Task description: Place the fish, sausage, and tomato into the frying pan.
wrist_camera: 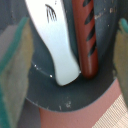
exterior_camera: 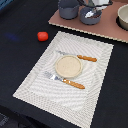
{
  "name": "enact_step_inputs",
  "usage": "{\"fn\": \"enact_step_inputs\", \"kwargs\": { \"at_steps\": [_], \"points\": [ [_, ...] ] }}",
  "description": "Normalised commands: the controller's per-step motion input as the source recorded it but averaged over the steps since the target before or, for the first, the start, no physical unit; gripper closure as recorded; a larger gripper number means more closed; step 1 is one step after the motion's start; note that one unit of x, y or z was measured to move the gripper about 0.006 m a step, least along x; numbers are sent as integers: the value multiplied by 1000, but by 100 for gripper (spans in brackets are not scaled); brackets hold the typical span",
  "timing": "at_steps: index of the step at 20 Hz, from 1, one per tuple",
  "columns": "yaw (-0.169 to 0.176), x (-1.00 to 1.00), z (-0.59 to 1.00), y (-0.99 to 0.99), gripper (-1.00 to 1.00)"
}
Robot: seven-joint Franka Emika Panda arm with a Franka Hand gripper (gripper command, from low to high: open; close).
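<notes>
Gripper (wrist_camera: pixel 70 50): I see both fingers (wrist_camera: pixel 12 75) spread wide at the picture edges of my wrist view, nothing between them in contact; it holds nothing. In the exterior view the arm sits at about 1 o'clock of the frame, over the pan, mostly cut off by the frame's top edge.
Fish (wrist_camera: pixel 57 45): white, flat, lying in the pan directly below the open fingers, dark fin marks at one end.
Sausage (wrist_camera: pixel 86 42): reddish-brown with dark grill stripes, lying alongside the fish and touching it or nearly so; both rest on the pan floor.
Frying pan (exterior_camera: pixel 90 15): blue-grey, low wall, on the brown board (exterior_camera: pixel 65 22) at 1 o'clock of the frame. A pale shape shows inside it; I cannot resolve detail from this view.
Tomato (exterior_camera: pixel 43 36): red ball on the dark table (exterior_camera: pixel 20 60), at 10 o'clock from the plate, just off the placemat's corner, well apart from the pan.
Grey pot (exterior_camera: pixel 68 9): at 9 o'clock of the pan, just beside it on the board.
Cream bowl (exterior_camera: pixel 123 17): on the board, 3 o'clock of the pan, cut by the frame edge.
Placemat (exterior_camera: pixel 40 85): pale weave, frame centre.
Tan plate (exterior_camera: pixel 67 66): centre of the placemat.
Knife (exterior_camera: pixel 80 57): orange handle, at 12 o'clock of the plate.
Fork (exterior_camera: pixel 65 81): orange handle, at 6 o'clock of the plate.
</notes>
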Motion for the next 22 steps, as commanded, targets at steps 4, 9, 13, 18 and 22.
{"fn": "enact_step_inputs", "kwargs": {
  "at_steps": [4,9,13,18,22],
  "points": [
    [3,-556,606,-441,-100],
    [0,-635,465,-682,-100],
    [0,-634,294,-699,-100],
    [0,-630,102,-719,-100],
    [0,-639,-9,-728,-100]
  ]
}}
